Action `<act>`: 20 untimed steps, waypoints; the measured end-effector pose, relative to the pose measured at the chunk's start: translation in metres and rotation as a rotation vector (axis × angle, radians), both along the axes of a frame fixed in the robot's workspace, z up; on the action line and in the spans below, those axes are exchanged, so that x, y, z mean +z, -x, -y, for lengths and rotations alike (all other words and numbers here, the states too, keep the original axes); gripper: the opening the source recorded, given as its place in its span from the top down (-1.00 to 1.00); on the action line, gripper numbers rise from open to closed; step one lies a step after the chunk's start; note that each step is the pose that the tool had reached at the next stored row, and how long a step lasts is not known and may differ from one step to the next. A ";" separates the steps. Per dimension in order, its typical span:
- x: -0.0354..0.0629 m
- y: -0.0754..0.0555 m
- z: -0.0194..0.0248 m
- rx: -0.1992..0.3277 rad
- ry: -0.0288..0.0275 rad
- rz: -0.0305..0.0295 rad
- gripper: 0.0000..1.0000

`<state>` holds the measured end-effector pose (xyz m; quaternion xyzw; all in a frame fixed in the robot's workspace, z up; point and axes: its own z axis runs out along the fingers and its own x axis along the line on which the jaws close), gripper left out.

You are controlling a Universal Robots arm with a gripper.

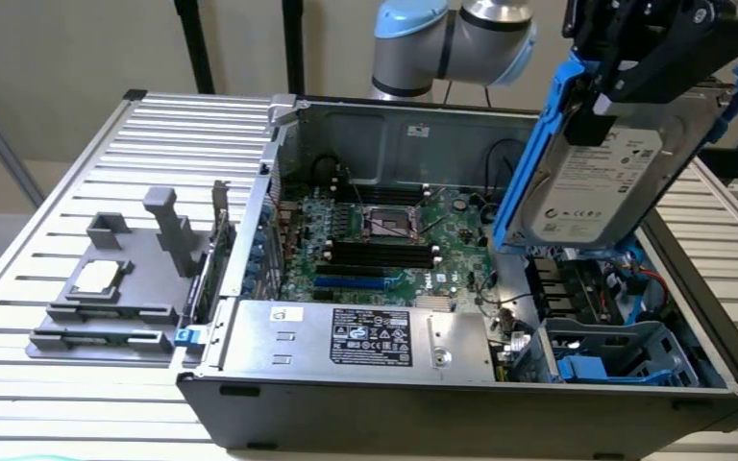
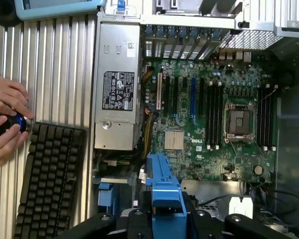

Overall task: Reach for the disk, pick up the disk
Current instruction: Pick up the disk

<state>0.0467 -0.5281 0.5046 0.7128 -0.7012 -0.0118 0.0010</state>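
The disk [image 1: 596,187], a silver-grey hard drive with a white label in a bright blue carrier, hangs on edge and slightly tilted above the open computer case [image 1: 472,403], at the exterior view's right. My black gripper [image 1: 603,104] is shut on its upper end. In the wrist view the carrier's blue edge [image 2: 164,191] sticks out between my gripper's [image 2: 164,221] jaws, above the motherboard [image 2: 214,99].
Below the disk is the blue-lined drive bay [image 1: 613,351]. A silver power supply [image 1: 356,336] with a black label fills the case front. A grey tray [image 1: 112,317] with a small chip [image 1: 97,277] lies on the slatted table. A person's hands [image 2: 5,119] are by a keyboard [image 2: 50,179].
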 end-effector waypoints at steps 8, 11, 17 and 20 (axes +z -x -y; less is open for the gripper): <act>0.0088 -0.032 0.0152 0.000 -0.0005 -0.0001 0.35; 0.0100 -0.038 0.0218 0.000 -0.0009 -0.0005 0.35; 0.0099 -0.046 0.0368 0.000 -0.0105 -0.0007 0.35; 0.0095 -0.048 0.0451 0.000 -0.0224 -0.0007 0.35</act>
